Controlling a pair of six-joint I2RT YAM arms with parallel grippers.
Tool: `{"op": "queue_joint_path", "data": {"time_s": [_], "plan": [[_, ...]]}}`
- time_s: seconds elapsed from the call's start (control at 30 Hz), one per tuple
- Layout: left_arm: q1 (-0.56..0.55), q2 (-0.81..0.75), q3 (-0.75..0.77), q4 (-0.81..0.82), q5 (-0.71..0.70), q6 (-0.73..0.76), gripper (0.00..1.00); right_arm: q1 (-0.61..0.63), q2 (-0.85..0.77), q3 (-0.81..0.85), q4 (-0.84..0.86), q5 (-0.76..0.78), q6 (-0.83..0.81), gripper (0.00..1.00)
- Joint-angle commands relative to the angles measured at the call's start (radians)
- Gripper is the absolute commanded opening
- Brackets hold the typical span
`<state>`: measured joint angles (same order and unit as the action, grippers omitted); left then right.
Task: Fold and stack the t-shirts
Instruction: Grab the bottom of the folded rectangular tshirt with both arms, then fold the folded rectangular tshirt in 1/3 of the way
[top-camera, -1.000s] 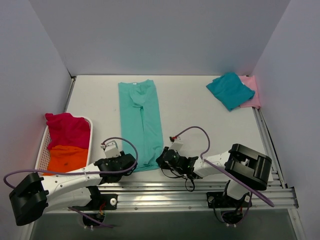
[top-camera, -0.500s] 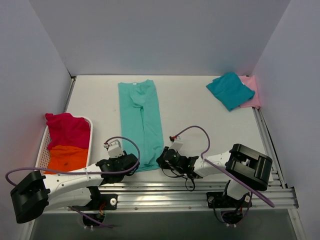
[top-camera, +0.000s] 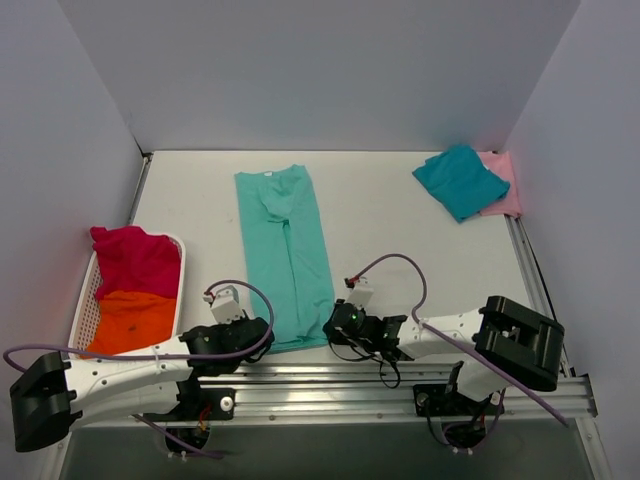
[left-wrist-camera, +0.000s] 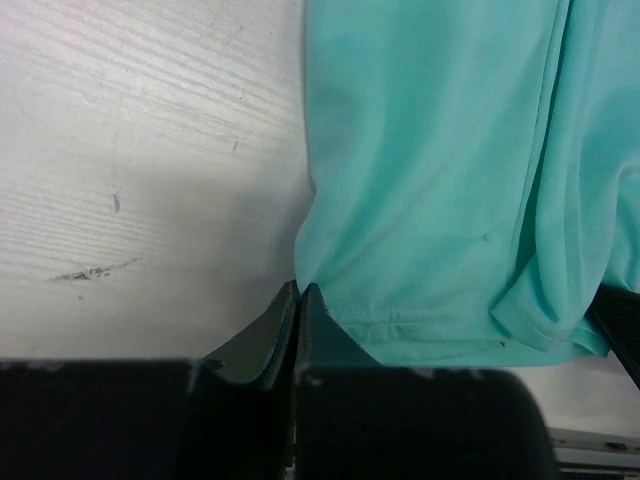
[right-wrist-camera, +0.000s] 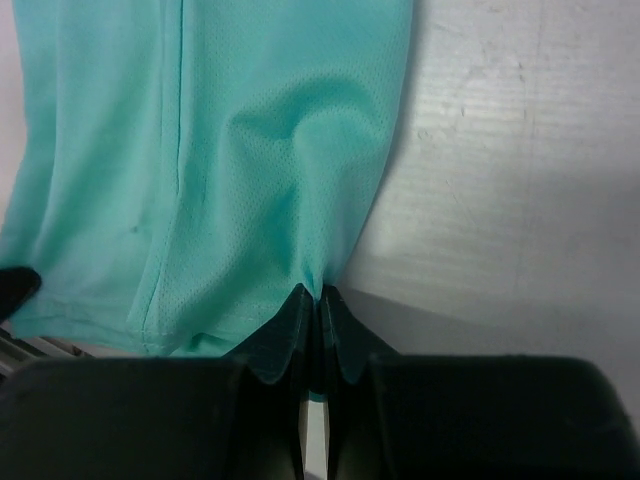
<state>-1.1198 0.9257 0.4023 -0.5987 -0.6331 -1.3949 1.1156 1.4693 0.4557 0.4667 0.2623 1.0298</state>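
A mint-green t-shirt (top-camera: 285, 255), folded into a long strip, lies lengthwise on the middle of the table. My left gripper (left-wrist-camera: 298, 288) is shut at its near left corner (top-camera: 262, 338), where the hem meets the fingertips. At the near right corner my right gripper (right-wrist-camera: 317, 292) is shut on the hem (top-camera: 335, 322), with green cloth showing between its fingers. A teal t-shirt (top-camera: 460, 180) lies folded on a pale pink t-shirt (top-camera: 506, 178) at the back right. A magenta-red t-shirt (top-camera: 135, 258) and an orange t-shirt (top-camera: 130, 320) lie in the basket.
The white mesh basket (top-camera: 181, 270) stands at the left edge of the table. White walls close in the left, back and right sides. A metal rail (top-camera: 400, 375) runs along the near edge just behind both grippers.
My left gripper has closed at the shirt's near left corner. The right arm has shifted slightly to the right, still shut on the hem, and the shirt's near end has moved a little.
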Motion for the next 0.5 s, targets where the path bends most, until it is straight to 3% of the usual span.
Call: {"op": "queue_joint_path", "data": {"time_s": [0.0,0.17,0.47], "plan": [[-0.020,-0.048,0.064,-0.128,-0.030,-0.032,0.02,0.044,-0.082,-0.012,-0.247,0.069,0.022,0.00],[-0.021,-0.103,0.090,-0.154,-0.031,-0.009,0.02,0.067,-0.173,0.053,-0.362,0.112,0.007,0.00],[-0.017,-0.142,0.210,-0.210,-0.097,0.057,0.02,0.052,-0.106,0.265,-0.497,0.183,-0.074,0.00]]}}
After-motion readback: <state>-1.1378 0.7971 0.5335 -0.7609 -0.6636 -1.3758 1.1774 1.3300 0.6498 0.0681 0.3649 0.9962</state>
